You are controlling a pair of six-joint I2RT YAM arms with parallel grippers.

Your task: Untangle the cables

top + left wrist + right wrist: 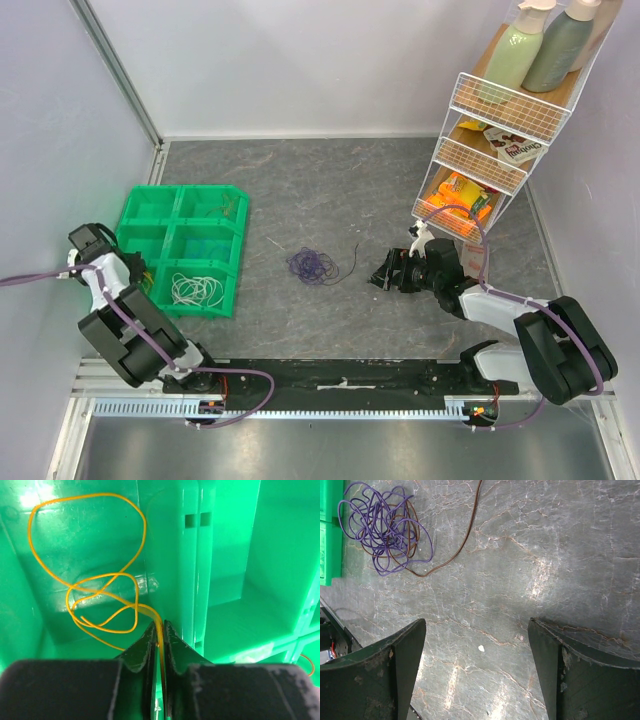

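A purple cable bundle (312, 265) (382, 527) lies coiled on the table, with a dark brown cable (465, 535) threaded through it and trailing right. My left gripper (161, 625) hangs over the green bin (200, 555), jaws a hair apart, and a yellow cable (85, 587) runs between them; its loops rest in the compartment below. The top view shows that gripper (143, 268) at the bin's left side. My right gripper (477, 630) (385, 278) stands wide open and empty, low over bare table right of the bundle.
The green bin (175, 222) has several compartments; a white cable (197, 290) lies in the near one and an orange cable (230, 205) in a far one. A white wire rack (480, 150) with bottles and packets stands at the back right. Walls close in on both sides.
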